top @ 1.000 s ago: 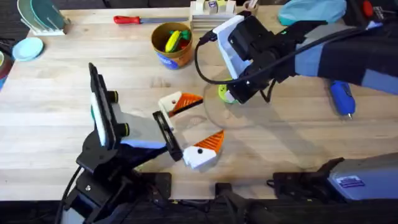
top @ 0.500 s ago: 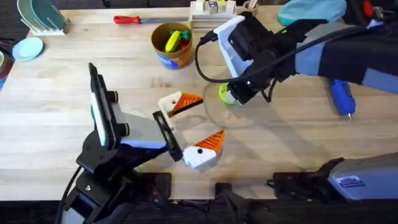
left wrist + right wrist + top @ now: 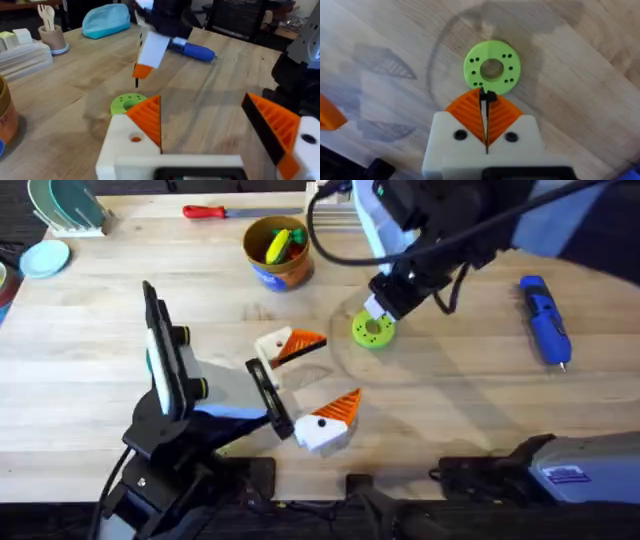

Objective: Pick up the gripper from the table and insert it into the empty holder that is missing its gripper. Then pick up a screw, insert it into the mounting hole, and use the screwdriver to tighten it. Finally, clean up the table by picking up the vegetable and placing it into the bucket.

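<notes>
My right gripper (image 3: 379, 307) hangs just above the green disc (image 3: 373, 331), shut on a small dark screw (image 3: 486, 96) that pokes out between its orange pads. From the left wrist view that gripper (image 3: 142, 70) hovers over the disc (image 3: 126, 103). The cream holder (image 3: 271, 343) on its black bracket carries the orange gripper (image 3: 304, 342) and forms one finger of my open left gripper (image 3: 326, 376). A round hole (image 3: 136, 139) shows in the holder's white base. The blue screwdriver (image 3: 543, 320) lies at the right. A yellow and green vegetable (image 3: 279, 243) lies inside the bucket (image 3: 277, 273).
A red-handled screwdriver (image 3: 205, 212) lies along the far edge. Teal plates in a rack (image 3: 65, 205) and a blue bowl (image 3: 45, 258) sit at the far left. A blue pouch (image 3: 107, 20) and a cup of wooden utensils (image 3: 50, 32) stand at the back.
The right gripper has lifted off the green disc and drawn back and up, uncovering the whole disc. The left arm has not moved.
</notes>
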Robot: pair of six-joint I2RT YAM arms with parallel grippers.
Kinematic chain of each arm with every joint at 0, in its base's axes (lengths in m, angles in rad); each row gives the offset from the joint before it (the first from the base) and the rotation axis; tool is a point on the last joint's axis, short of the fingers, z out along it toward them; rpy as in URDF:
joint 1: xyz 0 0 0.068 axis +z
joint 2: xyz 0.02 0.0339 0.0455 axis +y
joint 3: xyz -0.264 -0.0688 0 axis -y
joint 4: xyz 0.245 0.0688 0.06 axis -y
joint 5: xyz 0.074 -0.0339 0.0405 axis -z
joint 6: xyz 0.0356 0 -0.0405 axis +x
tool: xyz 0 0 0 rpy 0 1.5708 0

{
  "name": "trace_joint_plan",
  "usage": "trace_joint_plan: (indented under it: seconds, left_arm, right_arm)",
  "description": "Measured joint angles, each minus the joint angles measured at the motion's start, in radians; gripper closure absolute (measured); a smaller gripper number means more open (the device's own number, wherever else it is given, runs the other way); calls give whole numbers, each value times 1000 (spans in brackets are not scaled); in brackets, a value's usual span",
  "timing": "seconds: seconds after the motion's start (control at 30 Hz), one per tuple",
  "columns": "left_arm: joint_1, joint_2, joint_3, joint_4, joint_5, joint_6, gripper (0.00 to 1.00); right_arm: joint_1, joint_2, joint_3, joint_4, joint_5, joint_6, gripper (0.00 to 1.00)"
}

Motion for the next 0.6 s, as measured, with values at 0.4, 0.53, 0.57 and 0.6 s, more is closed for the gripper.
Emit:
trace_joint_plan:
  seconds: [0.4, 0.53, 0.57, 0.6]
  left_arm:
    - [0, 0, 0, 0, 0, 0, 7]
    - [0, 0, 0, 0, 0, 0, 7]
    - [0, 0, 0, 0, 0, 0, 7]
    - [0, 0, 0, 0, 0, 0, 7]
  right_arm:
    - [105, -67, 302, -127, -5, 0, 996]
    - [189, -57, 372, -127, -45, 8, 996]
    - [210, -50, 389, -127, -55, 13, 996]
    - [231, -40, 404, -126, -64, 20, 996]
